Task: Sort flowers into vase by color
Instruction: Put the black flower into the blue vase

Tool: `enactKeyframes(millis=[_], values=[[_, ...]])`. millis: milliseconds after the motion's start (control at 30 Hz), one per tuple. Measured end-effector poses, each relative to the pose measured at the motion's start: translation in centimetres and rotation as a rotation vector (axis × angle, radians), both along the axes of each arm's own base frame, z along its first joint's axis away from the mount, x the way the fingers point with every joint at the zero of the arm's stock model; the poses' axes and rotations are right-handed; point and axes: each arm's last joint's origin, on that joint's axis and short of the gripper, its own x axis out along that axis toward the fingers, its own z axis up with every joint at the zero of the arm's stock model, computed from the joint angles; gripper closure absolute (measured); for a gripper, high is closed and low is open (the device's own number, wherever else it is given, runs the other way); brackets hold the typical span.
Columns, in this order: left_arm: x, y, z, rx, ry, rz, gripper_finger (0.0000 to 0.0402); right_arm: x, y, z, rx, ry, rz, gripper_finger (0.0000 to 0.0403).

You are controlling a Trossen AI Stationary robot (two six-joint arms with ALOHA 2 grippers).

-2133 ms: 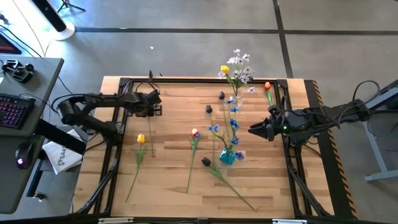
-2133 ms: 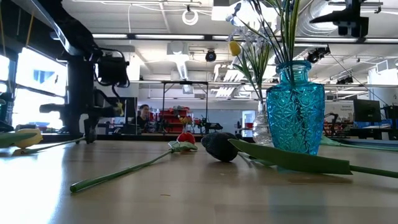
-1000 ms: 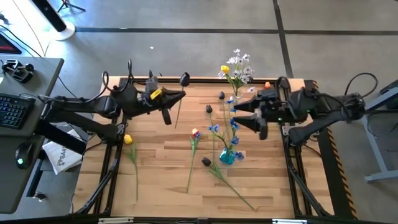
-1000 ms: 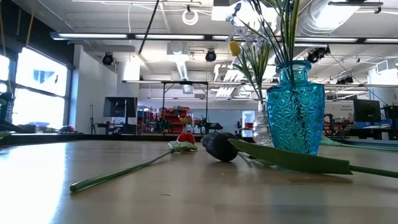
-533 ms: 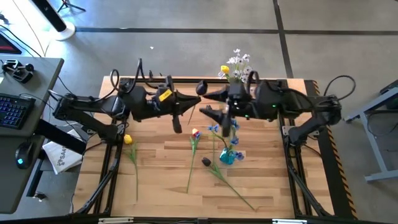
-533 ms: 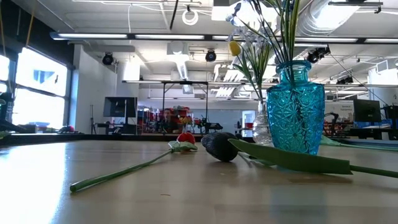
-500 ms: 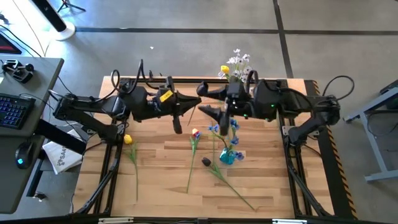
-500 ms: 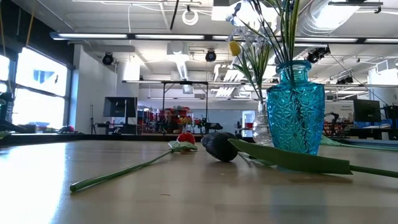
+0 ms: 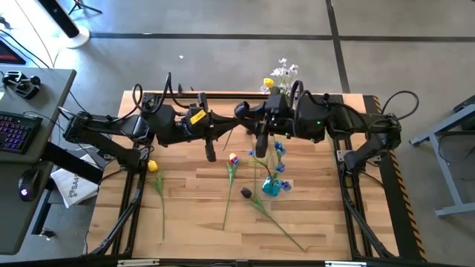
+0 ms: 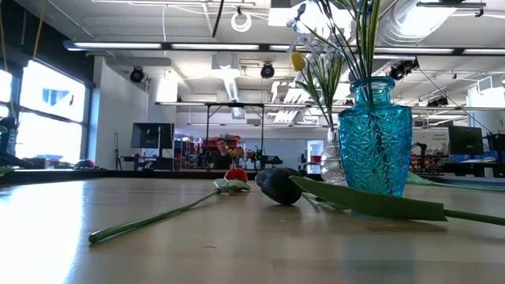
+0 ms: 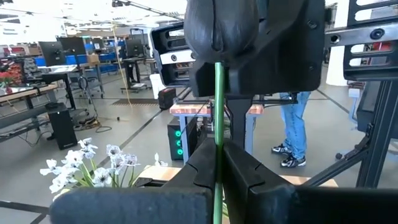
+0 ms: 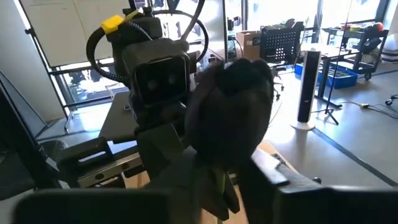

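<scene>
A: Left gripper (image 9: 231,121)?
B: Clamped on dark purple tulip (image 11: 219,25) stem, mid-air, upper centre of high view.
A: Right gripper (image 9: 252,122)?
B: Meets it there, fingers narrowed round the bloom; firm grip or not, can't tell.
A: Rest?
B: Blue vase (image 9: 272,188) lower centre w/ blue sprays; yellow tulip (image 9: 153,167) at left.

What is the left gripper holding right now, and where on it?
The left gripper is shut on the dark purple tulip, gripping its thin green stem below the bloom. The right gripper is closing in at the bloom.
</scene>
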Motion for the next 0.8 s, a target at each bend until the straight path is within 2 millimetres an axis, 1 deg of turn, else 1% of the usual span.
enactKeyframes(millis=[67, 133, 267, 367, 467, 567, 667, 800], values=[[0.0, 0.0, 0.0, 0.000, -0.001, -0.002, 0.0396, 0.0, 0.0, 0.0, 0.001, 0.001, 0.014, 0.0376], [0.0, 0.0, 0.0, 0.000, 0.000, -0.004, 0.0391, 0.0, 0.1, 0.0, -0.005, 0.002, 0.027, 0.0394], [0.0, 0.0, -0.4, 0.006, 0.042, -0.004, 0.0370, -0.2, 0.1, 0.1, 0.000, 0.001, 0.035, 0.0389], [-0.1, 0.0, -0.8, 0.005, 0.093, -0.002, 0.0345, -1.2, 0.0, 0.8, 0.000, -0.023, 0.043, 0.0398], [-0.6, 0.1, -1.1, -0.004, 0.139, 0.016, 0.0315, -3.0, 0.0, 2.0, 0.007, -0.060, 0.056, 0.0397], [-1.4, 0.4, -1.3, 0.009, 0.197, 0.071, 0.0289, -5.4, 0.1, 3.1, 0.020, -0.070, 0.077, 0.0399], [-2.4, 0.7, -1.2, 0.021, 0.232, 0.137, 0.0271, -8.7, 0.3, 4.1, 0.056, -0.079, 0.110, 0.0400], [-3.5, 1.0, -0.8, 0.025, 0.237, 0.170, 0.0262, -14.1, 0.2, 5.4, 0.115, -0.095, 0.125, 0.0401]])
